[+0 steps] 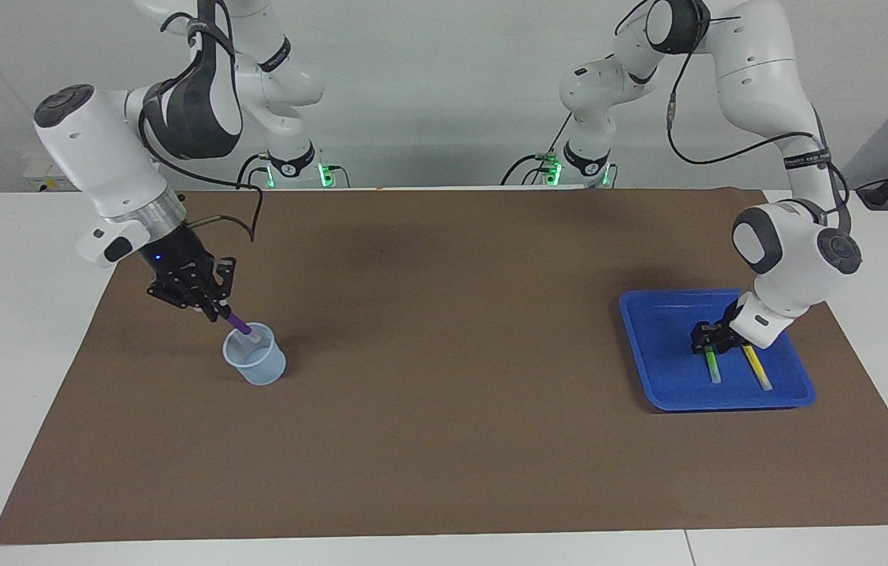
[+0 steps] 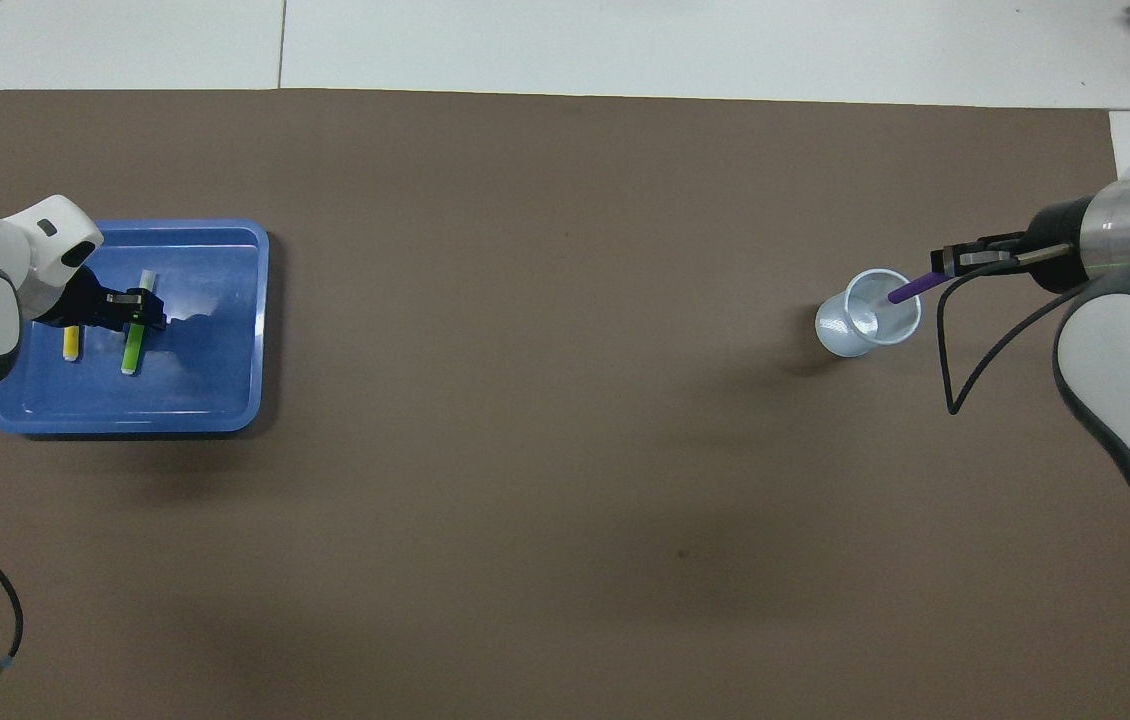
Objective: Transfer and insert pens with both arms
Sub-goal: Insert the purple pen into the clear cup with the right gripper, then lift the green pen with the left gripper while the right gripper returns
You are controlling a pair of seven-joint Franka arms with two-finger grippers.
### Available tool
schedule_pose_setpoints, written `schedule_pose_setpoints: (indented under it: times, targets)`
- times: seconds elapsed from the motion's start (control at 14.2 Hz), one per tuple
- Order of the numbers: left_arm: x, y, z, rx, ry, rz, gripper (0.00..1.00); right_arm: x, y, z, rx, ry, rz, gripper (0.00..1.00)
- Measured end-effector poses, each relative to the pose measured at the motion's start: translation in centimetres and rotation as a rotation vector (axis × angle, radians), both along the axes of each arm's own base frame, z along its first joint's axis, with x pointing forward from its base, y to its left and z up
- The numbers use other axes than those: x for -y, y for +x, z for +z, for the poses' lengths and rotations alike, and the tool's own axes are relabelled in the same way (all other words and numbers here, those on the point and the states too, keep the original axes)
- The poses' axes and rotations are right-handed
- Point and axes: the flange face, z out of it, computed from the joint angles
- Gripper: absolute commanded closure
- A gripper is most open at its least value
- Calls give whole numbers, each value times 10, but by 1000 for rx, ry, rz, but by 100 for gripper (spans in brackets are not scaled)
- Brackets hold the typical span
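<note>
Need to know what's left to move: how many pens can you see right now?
3. The purple pen is in the right gripper, tip inside the cup. The green pen and yellow pen lie in the blue tray, the left gripper at the green one.

A matt brown mat (image 1: 444, 393), paper-like and smooth, is covering the white counter (image 1: 20, 330). The blue tray (image 1: 640, 346) is looking like glossy plastic, catching pale reflections. The small cup (image 1: 255, 365) is showing as translucent, thin plastic. The arms' white shells are gleaming smooth, one wrist (image 1: 149, 211) banded in brushed metal.
</note>
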Motion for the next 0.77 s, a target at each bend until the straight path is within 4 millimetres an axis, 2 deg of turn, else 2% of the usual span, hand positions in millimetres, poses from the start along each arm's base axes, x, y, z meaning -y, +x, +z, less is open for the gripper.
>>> schedule_pose_setpoints:
  times: [0.21, 0.49, 0.56, 0.63, 0.7, 0.77]
  targets:
    - [7, 2, 1, 12, 0, -10, 43, 2, -3, -4, -9, -3, -3, 100]
    - [4, 0, -2, 8, 2, -6, 53, 2, -15, -18, -43, -3, -3, 100]
    - [5, -1, -4, 5, 2, -6, 61, 4, -18, -21, -49, -3, -6, 100]
    - [5, -2, -6, 2, 1, -7, 85, 5, -19, -23, -52, -3, -9, 100]
    - [6, -2, -6, 4, 1, -8, 100, 7, -20, -24, -55, -3, -12, 100]
    - [5, -2, -5, 6, 2, -7, 100, 7, -20, -25, -56, -3, -13, 100]
